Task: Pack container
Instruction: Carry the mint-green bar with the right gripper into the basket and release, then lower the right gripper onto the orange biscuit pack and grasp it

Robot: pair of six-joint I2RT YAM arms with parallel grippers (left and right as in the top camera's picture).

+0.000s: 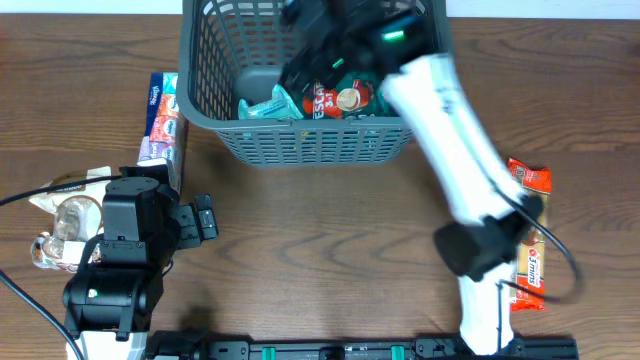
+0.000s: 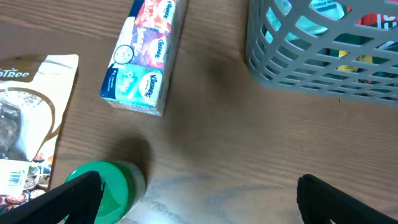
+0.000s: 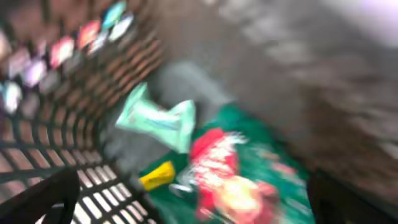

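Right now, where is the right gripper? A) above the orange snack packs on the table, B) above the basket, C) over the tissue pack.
B: the overhead view shows the right gripper above the basket, over the green and red packets.

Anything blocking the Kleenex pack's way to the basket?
Nothing on the table: bare wood lies between the Kleenex pack and the grey basket. The right gripper, though, is up above the basket's opening, over the snack packs, so the drop zone is occupied.
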